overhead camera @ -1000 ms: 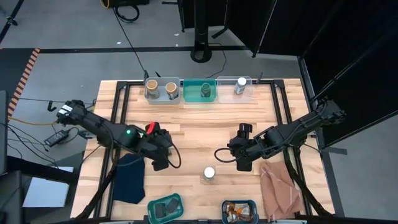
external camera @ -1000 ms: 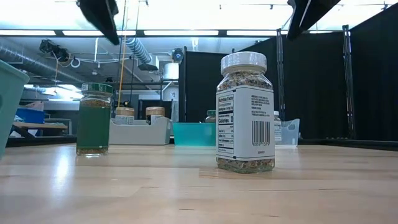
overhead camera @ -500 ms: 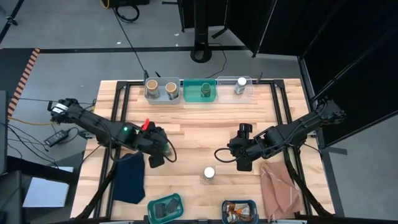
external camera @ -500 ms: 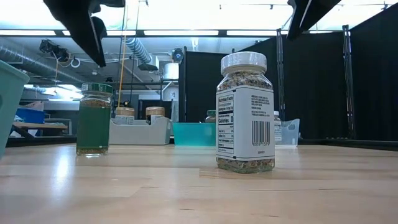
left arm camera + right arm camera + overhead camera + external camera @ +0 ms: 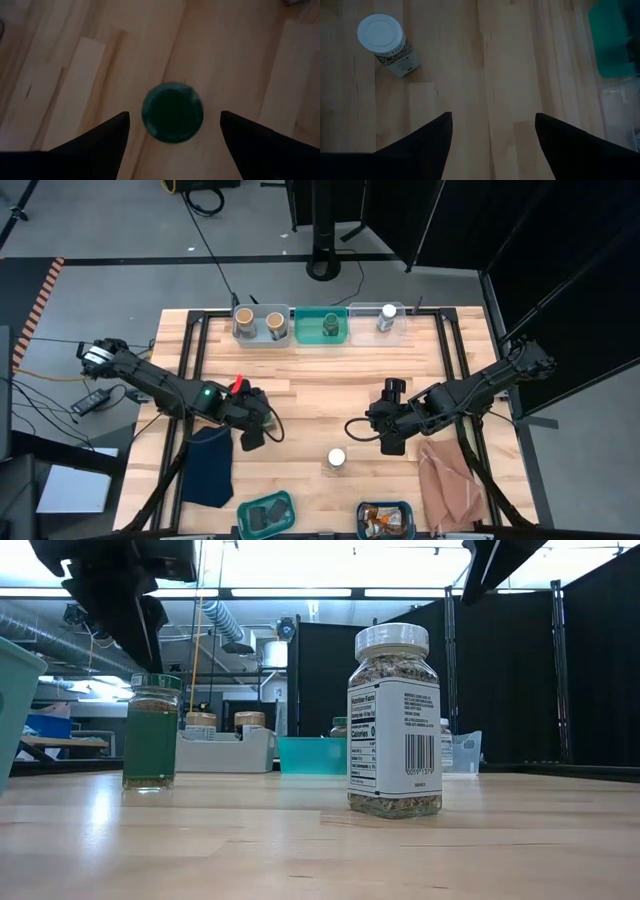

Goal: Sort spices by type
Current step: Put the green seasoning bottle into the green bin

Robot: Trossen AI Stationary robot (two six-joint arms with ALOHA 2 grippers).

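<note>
Sorted at the far edge: two tan-topped jars [image 5: 258, 322] are seen in the grey bin [image 5: 240, 334], one green-topped jar [image 5: 329, 327] in the teal bin [image 5: 305, 331], one white-topped jar [image 5: 388, 313] in the clear bin [image 5: 372, 326].
Near edge: a teal tray [image 5: 283, 504] and a blue tray [image 5: 403, 508] are seen with contents that cannot be made out.
Left gripper [image 5: 172, 131]: jaws released, held directly above the loose green-lidded jar [image 5: 172, 113], which stands on the tabletop [image 5: 310, 395] and is not yet grasped.
Right gripper [image 5: 492, 131]: jaws released, nothing held, hovering near the loose white-lidded jar [image 5: 337, 459].
Remaining, as judged: both loose jars are to be carried to their matching bins.
</note>
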